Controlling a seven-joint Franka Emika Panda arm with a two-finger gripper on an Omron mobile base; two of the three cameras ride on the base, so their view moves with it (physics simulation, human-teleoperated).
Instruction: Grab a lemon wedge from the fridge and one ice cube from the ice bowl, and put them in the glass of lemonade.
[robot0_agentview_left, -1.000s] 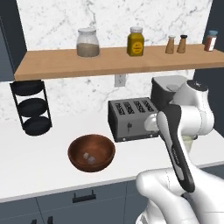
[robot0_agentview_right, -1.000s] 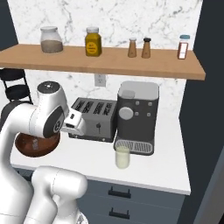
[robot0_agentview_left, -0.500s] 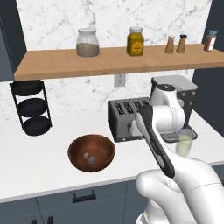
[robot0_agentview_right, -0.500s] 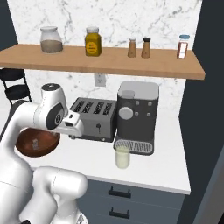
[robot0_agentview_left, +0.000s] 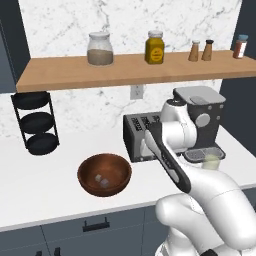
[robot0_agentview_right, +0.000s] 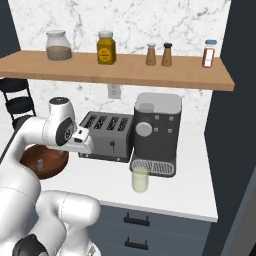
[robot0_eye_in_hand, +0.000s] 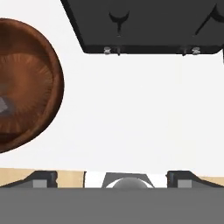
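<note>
Two small dark fingertips (robot0_eye_in_hand: 41, 178) at the bottom of the hand view, spread wide apart: gripper (robot0_eye_in_hand: 113, 177) open, clamped on nothing. Hangs over a bare stretch of white counter (robot0_eye_in_hand: 131, 109), pointing down at it.

Off to the left in the hand view, beside the gripper and not beneath it: the ice bowl (robot0_eye_in_hand: 41, 83), round, dark reddish-brown wood, cut off by the frame edge, with a sliver of pale grey ice cube (robot0_eye_in_hand: 2, 105) just showing inside. From the left base view, sits on the counter left of the arm, near the front edge, with two pale cubes resting on its floor, one ice cube (robot0_agentview_left: 98, 177) just beside the other.

To the arm's right, near the front edge and well apart from the bowl: the glass of lemonade (robot0_agentview_right: 140, 179), upright, pale yellowish liquid inside, standing just in front of the drip tray of the coffee machine (robot0_agentview_right: 155, 132).

Beyond the gripper: the dark toaster (robot0_agentview_right: 107, 135), side by side with the coffee machine.

Farthest, up on the marble wall: a wooden shelf (robot0_agentview_right: 125, 70) carrying jars and shakers.
</note>
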